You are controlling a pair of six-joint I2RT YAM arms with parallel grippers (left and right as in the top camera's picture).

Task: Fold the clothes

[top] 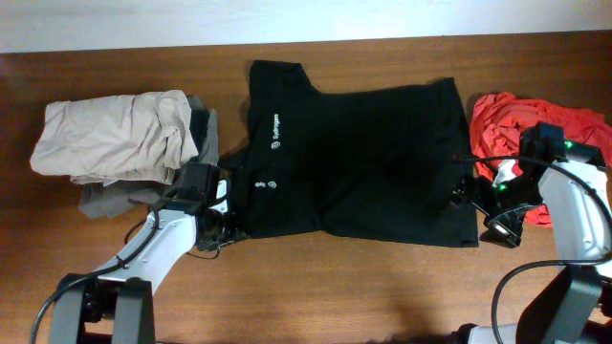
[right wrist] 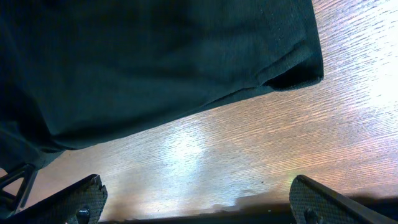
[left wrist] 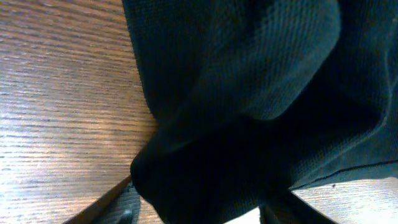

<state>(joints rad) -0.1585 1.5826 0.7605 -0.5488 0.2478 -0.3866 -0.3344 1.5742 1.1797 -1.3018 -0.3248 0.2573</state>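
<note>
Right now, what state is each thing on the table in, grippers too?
Black shirt: spread out flat, one corner bunched.
Left gripper: jaws around that bunched corner, grip unclear.
Right gripper: open, empty, beside the shirt's hem.
Beige garment: loosely folded, atop the grey garment.
Red-orange garment: crumpled heap.

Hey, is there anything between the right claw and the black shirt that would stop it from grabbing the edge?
Nothing visible. The right claw is open, and only bare table lies between its fingers and the hem of the shirt. The red garment lies outside that gap.
</note>
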